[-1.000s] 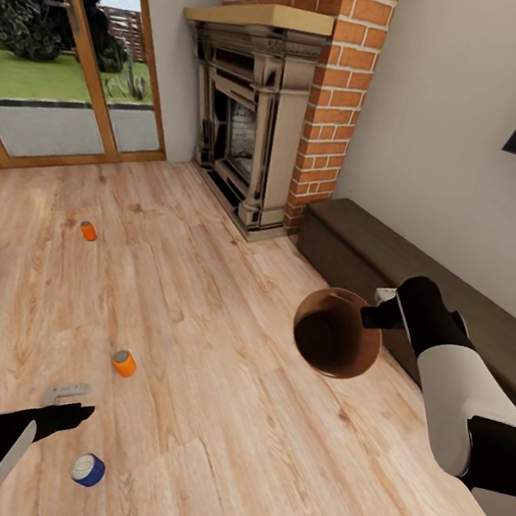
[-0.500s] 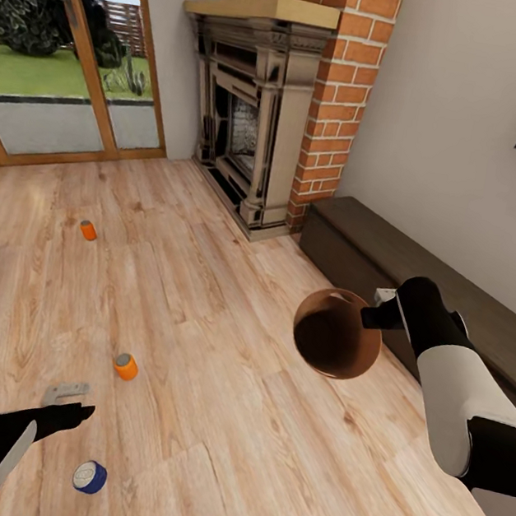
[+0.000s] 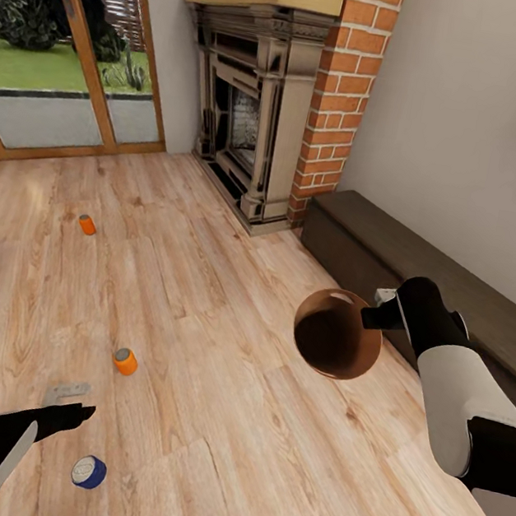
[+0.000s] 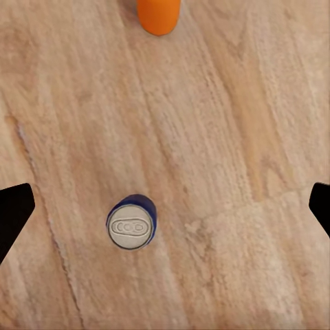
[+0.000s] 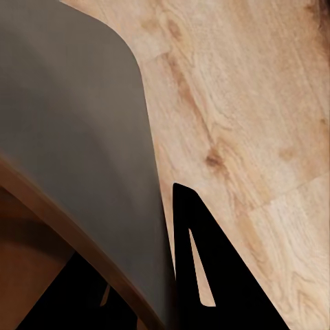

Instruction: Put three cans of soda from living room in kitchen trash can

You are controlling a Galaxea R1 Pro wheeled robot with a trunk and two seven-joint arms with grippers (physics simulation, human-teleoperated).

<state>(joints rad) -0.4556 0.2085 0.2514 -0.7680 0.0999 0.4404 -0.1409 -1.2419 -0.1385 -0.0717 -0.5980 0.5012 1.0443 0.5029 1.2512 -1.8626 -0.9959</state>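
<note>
1. Standing in the living room on the plank floor [image 3: 229,387]; brick fireplace [image 3: 263,117] is the landmark.
2. Right gripper [image 3: 376,313] carries the tash can [image 3: 337,334] by its rim, jaws clamped on the wall, right of and nearer than the fireplace.
3. Left gripper [image 3: 67,413] hovers low, jaws wide apart and empty.
4. Two orange soda cans: far can [image 3: 87,224] left of the fireplace, near can [image 3: 125,361] closer to us.
5. Blue can [image 4: 131,224] sits on the floor below the jaws.
6. Step, I'd say: collecting. Next: move onto the blue can.
</note>
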